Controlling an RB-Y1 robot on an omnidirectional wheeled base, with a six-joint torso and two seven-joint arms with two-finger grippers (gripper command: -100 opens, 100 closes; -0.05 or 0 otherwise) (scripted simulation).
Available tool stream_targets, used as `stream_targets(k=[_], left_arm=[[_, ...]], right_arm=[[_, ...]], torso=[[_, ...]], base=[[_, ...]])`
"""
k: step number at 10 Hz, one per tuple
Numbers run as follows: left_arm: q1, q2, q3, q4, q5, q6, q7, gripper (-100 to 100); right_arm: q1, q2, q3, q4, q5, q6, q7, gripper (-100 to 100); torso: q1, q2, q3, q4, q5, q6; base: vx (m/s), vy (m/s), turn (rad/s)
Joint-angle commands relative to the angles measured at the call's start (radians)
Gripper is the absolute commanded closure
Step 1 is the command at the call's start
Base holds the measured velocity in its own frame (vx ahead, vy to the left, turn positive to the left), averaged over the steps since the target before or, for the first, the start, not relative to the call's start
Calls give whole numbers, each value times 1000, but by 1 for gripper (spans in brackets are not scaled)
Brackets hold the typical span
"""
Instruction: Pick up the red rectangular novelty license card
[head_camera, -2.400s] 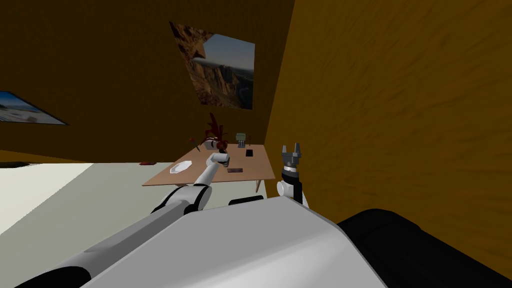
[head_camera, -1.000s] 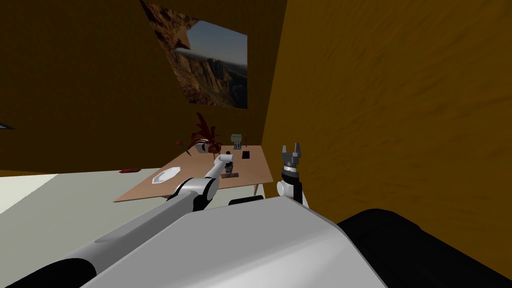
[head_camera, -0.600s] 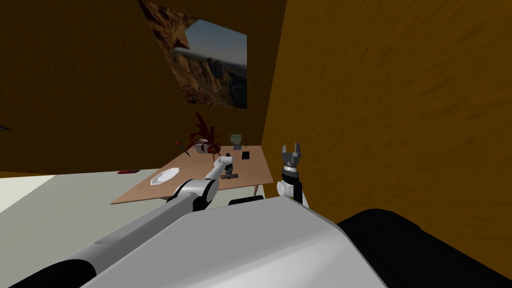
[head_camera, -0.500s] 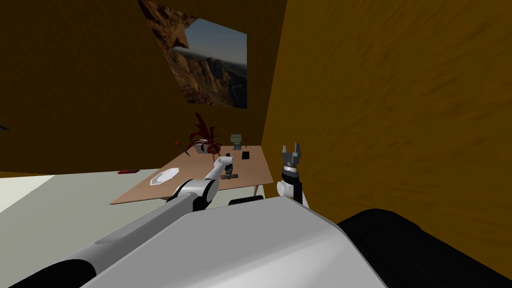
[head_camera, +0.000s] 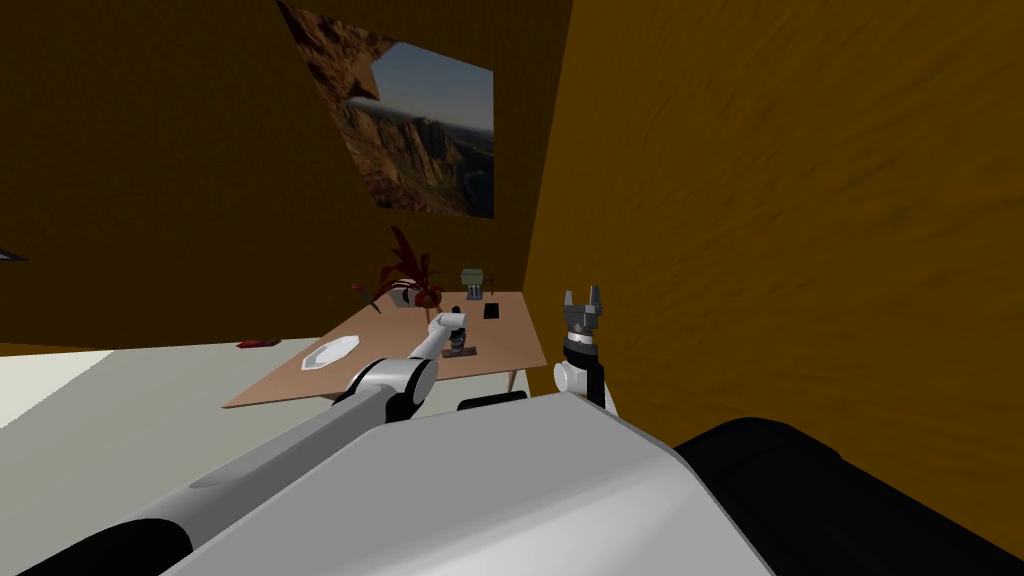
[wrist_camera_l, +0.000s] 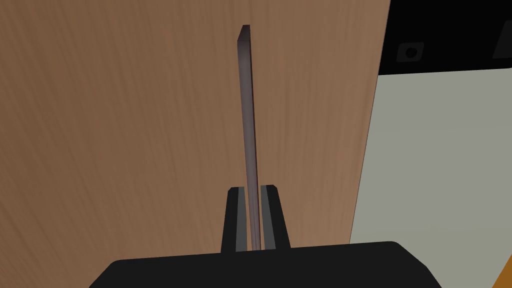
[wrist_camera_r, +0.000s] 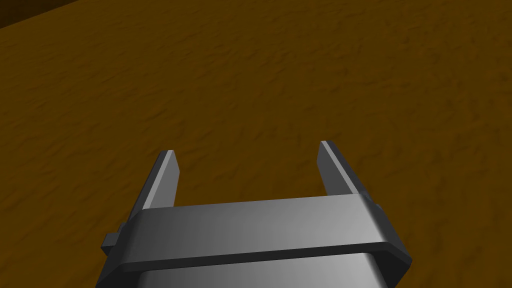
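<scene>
"How many things are on that bench (head_camera: 505, 347)?"

"One white plate (head_camera: 330, 352), one red-leaved plant (head_camera: 405, 272), one flat black piece (head_camera: 491, 311), and one small grey-green thing (head_camera: 472, 277) at the back that I can't make out. Then one card (wrist_camera_l: 247, 110), thin, seen edge-on, a dull reddish grey."

"Where's the card, exactly?"

"Pinched in the left jaws, which are closed tight on its near end, over the wooden bench close to its edge. I can't tell whether its far end touches the wood."

"And the right jaws?"

"Spread apart, raised beside the brown wall (head_camera: 780, 200)."

"The room?"

"Brown walls and a pale floor (head_camera: 120, 420). One cliff picture (head_camera: 420, 130) hangs above the bench, and a second picture (head_camera: 8, 256) is cut off at the side. One small red thing (head_camera: 258, 343) lies on the floor, too small to name. Past the bench edge there's a black area (wrist_camera_l: 450, 25)."
</scene>
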Motion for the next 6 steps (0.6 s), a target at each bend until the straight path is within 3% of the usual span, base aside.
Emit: stream_targets(k=[1,2,4,5,6], left_arm=[[0,0,0,0,0,0,0,0],[-12,2,2,-27,0,35,1,100],[-20,3,3,-34,0,49,2,100],[-28,4,4,-12,1,31,2,100],[-27,4,4,-16,1,36,2,0]], right_arm=[[0,0,0,0,0,0,0,0],[0,0,0,0,0,0,0,0],[0,0,0,0,0,0,0,0],[0,0,0,0,0,0,0,0],[0,0,0,0,0,0,0,0]], torso=[[0,0,0,0,0,0],[0,0,0,0,0,0],[0,2,1,1,0,0],[0,2,2,1,0,0],[0,1,1,1,0,0]], base=[[0,0,0],[-18,4,4],[-34,6,3],[-8,2,-1],[0,0,0]])
